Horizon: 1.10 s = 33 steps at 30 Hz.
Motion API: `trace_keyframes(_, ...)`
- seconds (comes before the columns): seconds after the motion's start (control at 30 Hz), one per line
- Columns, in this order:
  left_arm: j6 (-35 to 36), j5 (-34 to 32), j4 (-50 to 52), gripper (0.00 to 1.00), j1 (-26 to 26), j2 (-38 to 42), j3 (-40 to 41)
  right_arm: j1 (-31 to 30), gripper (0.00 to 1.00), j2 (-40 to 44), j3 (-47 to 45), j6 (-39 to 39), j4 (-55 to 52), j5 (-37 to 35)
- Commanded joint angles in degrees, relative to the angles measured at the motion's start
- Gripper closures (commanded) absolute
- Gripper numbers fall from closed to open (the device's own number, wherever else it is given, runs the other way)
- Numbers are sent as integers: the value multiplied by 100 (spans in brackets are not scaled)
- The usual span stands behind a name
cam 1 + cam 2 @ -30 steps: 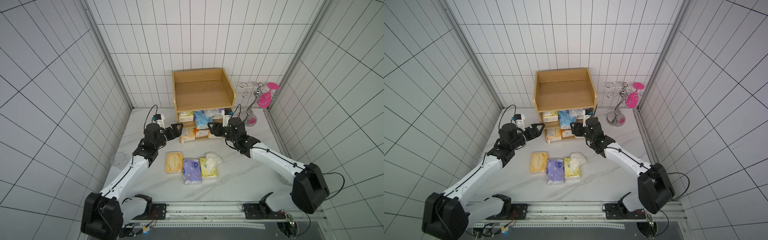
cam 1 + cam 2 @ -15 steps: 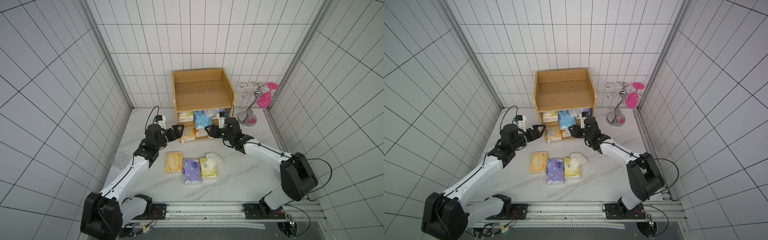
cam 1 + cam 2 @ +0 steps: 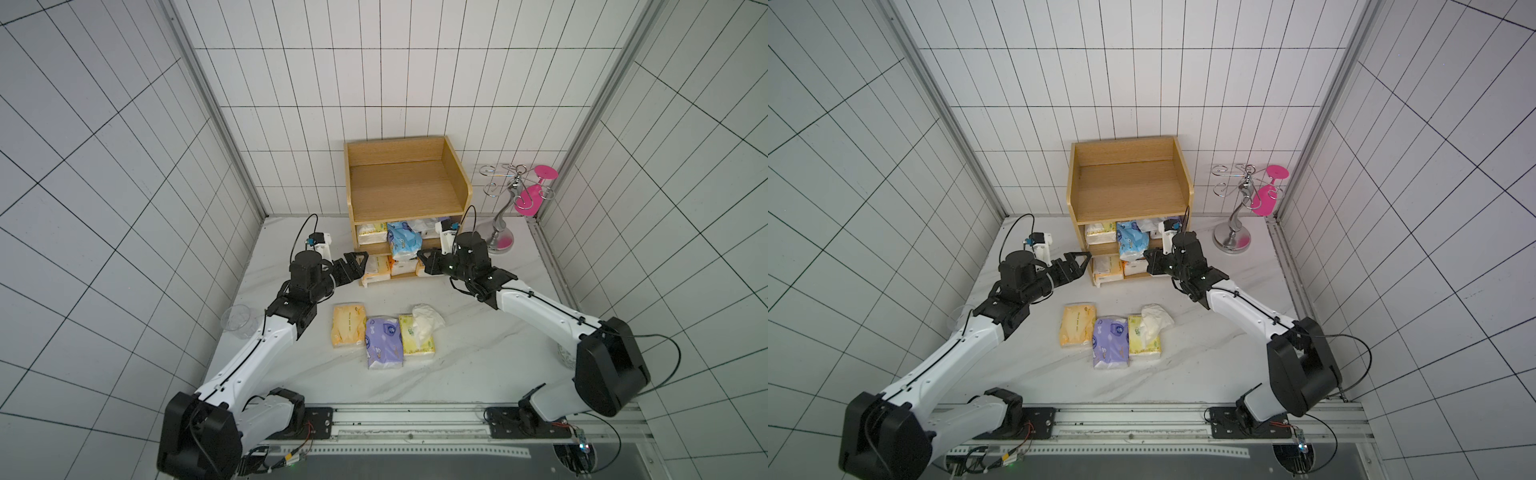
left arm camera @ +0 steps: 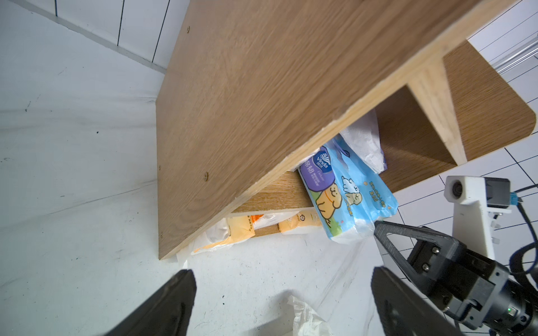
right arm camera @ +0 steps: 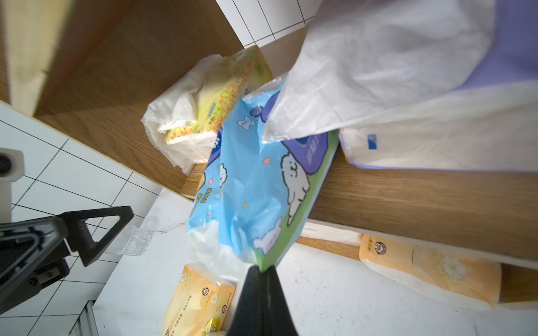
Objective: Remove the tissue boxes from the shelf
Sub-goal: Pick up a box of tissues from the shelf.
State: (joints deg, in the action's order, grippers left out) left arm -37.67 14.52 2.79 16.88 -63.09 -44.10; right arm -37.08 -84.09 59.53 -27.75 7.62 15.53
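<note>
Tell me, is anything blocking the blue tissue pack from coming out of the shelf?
Nothing visible does. The blue tissue pack hangs out the shelf's open front, right gripper shut on its lower corner.

White tiled walls (image 3: 395,83) with dark grout enclose a pale marble-look tabletop (image 3: 478,365).

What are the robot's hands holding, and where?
The right gripper pinches the blue tissue pack by its hanging bottom corner. The left gripper is open and empty.
</note>
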Motion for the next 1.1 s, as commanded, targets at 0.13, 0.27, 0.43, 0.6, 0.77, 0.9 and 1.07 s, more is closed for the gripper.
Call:
trace_keyframes(0.13,43,-213,209,2,17,251,46,-221,100,557,-455,191,-455,-50)
trace_keyframes(0.27,-16,-205,213,2,12,297,58,-230,96,592,-506,175,-524,-152)
trace_keyframes(0.43,-39,-193,222,2,17,340,59,-221,78,381,-182,112,-521,-114)
trace_keyframes(0.6,-30,-199,231,2,17,345,33,-198,63,-18,246,-23,-422,-41)
trace_keyframes(0.77,3,-185,231,2,17,307,14,-186,50,-413,555,-147,-233,101)
trace_keyframes(0.9,-28,-120,200,2,16,280,28,-173,45,-653,680,-226,-69,116)
trace_keyframes(1.07,-37,-73,161,2,17,295,85,-172,45,-857,869,-253,-29,145)
